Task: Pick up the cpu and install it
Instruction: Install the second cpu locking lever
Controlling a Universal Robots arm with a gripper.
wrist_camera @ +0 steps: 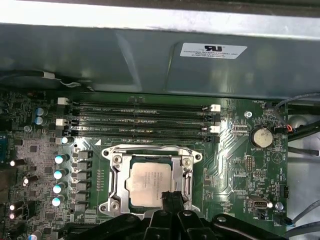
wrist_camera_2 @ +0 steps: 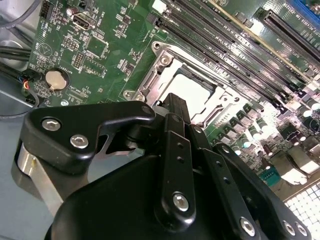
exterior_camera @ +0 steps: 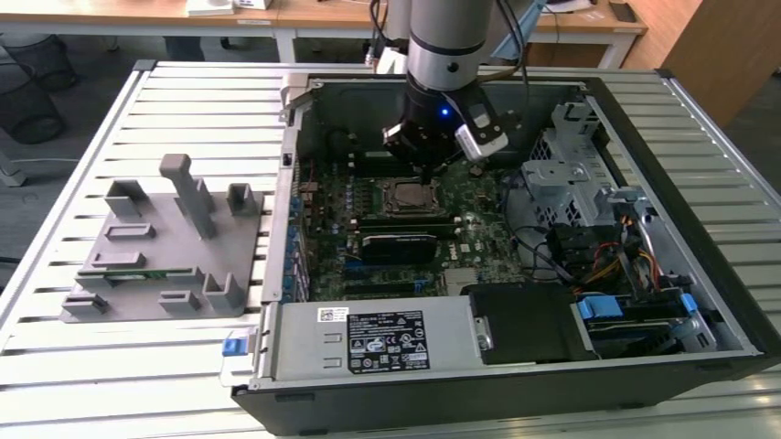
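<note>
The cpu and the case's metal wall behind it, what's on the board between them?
In the first wrist view, long dark memory slots run across the green board between the cpu and the grey metal wall.

The cpu (wrist_camera: pixel 150 181) has a pale, matt silver-grey metal top with faint print. Around it, the socket frame (wrist_camera: pixel 113 182) is bright bare metal with a dull sheen and shiny screw heads. The motherboard (wrist_camera: pixel 235 160) is glossy green laminate, its memory slots (wrist_camera: pixel 140 117) black plastic with white clips. A coin cell (wrist_camera_2: pixel 54 78) on the board is polished metal. The gripper (wrist_camera_2: pixel 172 107) is smooth black, semi-gloss, with bright steel screws. At the left of the exterior view, the holder (exterior_camera: pixel 165 251) is matt grey plastic. The table (exterior_camera: pixel 183 101) is ribbed, pale brushed metal.
</note>
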